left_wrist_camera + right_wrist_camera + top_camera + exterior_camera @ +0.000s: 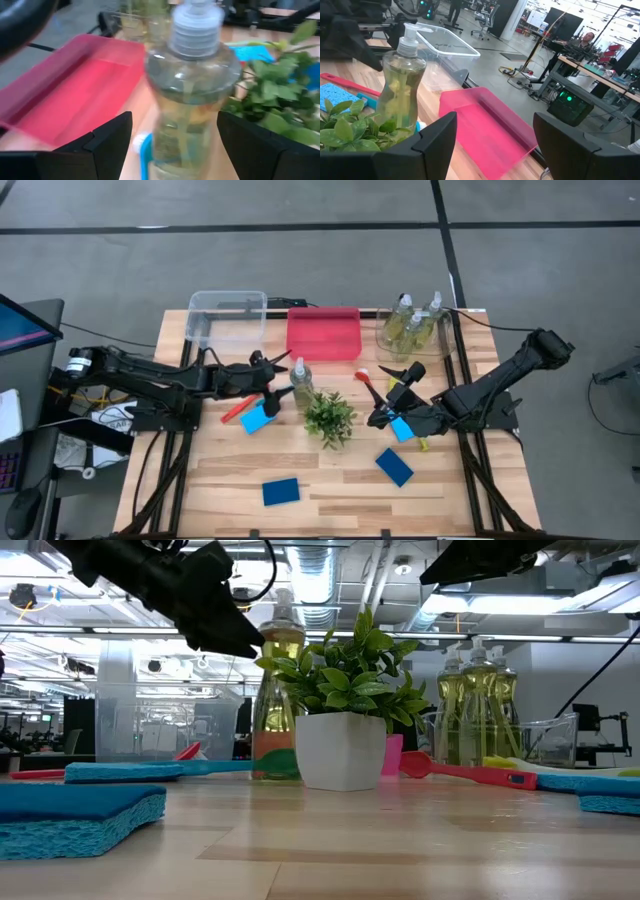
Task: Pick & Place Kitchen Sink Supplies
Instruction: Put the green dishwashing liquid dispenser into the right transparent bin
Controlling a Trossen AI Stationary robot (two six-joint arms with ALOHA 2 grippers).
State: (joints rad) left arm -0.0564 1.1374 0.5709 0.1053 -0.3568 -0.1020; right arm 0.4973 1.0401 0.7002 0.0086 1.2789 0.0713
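Bottle point(301, 380) stands upright mid-table, just left of the plant point(330, 417), in front of the pink bin point(324, 333). My left gripper point(283, 378) sits at it with fingers point(107, 142) spread either side of the body, apart from the plastic as far as the wrist view shows — open, not clamped. A blue brush point(145, 152) lies on the wood beside the bottle's base.

Clear bin point(228, 317) sits left of the pink one. Three more bottles point(412, 322) stand in the clear container at back right.

My right gripper point(393, 402) hovers right of the plant, open, holding nothing; red brush point(371, 385) and a sponge point(402, 428) lie just beside it.

Other sponges: one point(258, 417) left of the plant under my left arm, two point(394, 467) point(281, 492) nearer the front edge.
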